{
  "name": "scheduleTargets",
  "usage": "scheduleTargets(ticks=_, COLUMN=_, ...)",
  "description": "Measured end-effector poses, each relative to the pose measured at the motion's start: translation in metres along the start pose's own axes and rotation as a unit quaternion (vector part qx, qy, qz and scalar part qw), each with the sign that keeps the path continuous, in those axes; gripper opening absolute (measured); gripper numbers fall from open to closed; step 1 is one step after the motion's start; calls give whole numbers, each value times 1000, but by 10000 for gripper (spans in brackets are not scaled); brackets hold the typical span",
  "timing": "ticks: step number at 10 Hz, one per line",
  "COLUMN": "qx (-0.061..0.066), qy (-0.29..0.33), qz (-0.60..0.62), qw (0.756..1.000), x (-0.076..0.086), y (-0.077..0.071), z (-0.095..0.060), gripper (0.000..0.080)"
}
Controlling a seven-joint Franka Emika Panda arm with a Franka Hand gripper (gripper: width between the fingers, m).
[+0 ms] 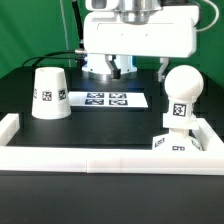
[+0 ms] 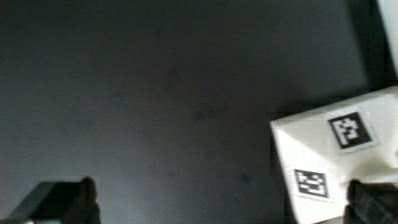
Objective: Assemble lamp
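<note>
The white tapered shade (image 1: 50, 95) stands mouth-down on the black table at the exterior view's left. The round-headed bulb (image 1: 181, 92) stands upright at the exterior view's right, on top of the flat base (image 1: 178, 144); I cannot tell whether it sits in the base. My gripper (image 1: 120, 68) hangs at the back above the table, apart from all three parts. In the wrist view my gripper (image 2: 217, 205) is open with nothing between its dark fingertips (image 2: 63, 200). A white tagged part (image 2: 338, 150), probably the base, lies close to one fingertip.
The marker board (image 1: 107, 99) lies flat between the shade and the bulb, below my gripper. The long white border rail (image 1: 100, 158) runs along the front and turns back at both ends, right beside the base.
</note>
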State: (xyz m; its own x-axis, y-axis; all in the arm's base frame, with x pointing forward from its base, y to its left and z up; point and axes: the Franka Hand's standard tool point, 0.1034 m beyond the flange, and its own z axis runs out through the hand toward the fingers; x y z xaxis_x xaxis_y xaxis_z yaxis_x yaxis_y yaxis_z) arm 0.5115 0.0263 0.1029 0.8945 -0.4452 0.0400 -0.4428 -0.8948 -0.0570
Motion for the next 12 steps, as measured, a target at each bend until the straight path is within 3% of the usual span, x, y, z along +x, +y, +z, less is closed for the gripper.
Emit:
scheduleTargets(ticks=1, qx=0, qy=0, qz=-3, qw=1000, x=0, y=-1, z=0, gripper=698)
scheduleTargets(ticks=5, qx=-5, qy=3, qz=-13, qw=1000, x=13, y=25, z=-1, gripper=698)
scheduleTargets(ticks=10, qx=-20, qy=-1, qz=7, qw=1000, x=19, y=87, z=-3, gripper=698)
scheduleTargets(ticks=12, qx=-17, qy=0, qz=26, qw=1000, x=25, y=112, z=-4, gripper=698)
